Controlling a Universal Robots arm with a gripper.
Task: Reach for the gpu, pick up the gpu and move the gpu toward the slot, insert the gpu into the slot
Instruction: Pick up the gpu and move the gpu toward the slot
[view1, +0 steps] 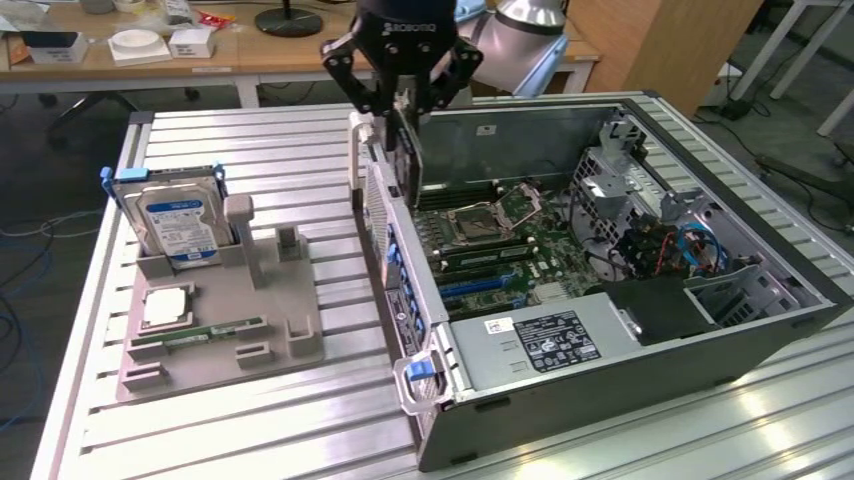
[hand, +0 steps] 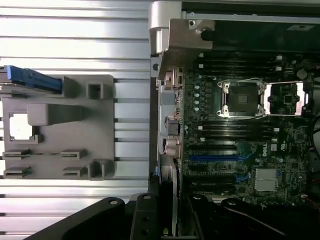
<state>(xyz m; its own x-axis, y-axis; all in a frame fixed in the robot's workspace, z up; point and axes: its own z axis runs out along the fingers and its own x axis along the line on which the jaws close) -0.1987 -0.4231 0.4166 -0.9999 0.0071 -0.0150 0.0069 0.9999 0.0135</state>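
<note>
The black robot fingers (view1: 383, 97) are clamped on the thin dark gpu card (view1: 411, 160), held edge-on between them. It hangs above the open grey metal computer case (view1: 641, 390).

Slatted aluminium table (view1: 240, 440), wooden desk (view1: 240, 55) behind, wooden cabinet (view1: 661, 40), grey floor (view1: 54, 140)

Even, bright light falls from overhead, and the ribbed metal table (view1: 774, 420) throws back pale glare, strongest at the exterior view's right and washing the slats nearly white in my wrist view. Inside the open computer case (view1: 787, 262) it is dimmer, with soft shadow along the walls. My claw (view1: 398, 118) and the gpu (view1: 404, 165) it grips read as near-black shapes.
</note>
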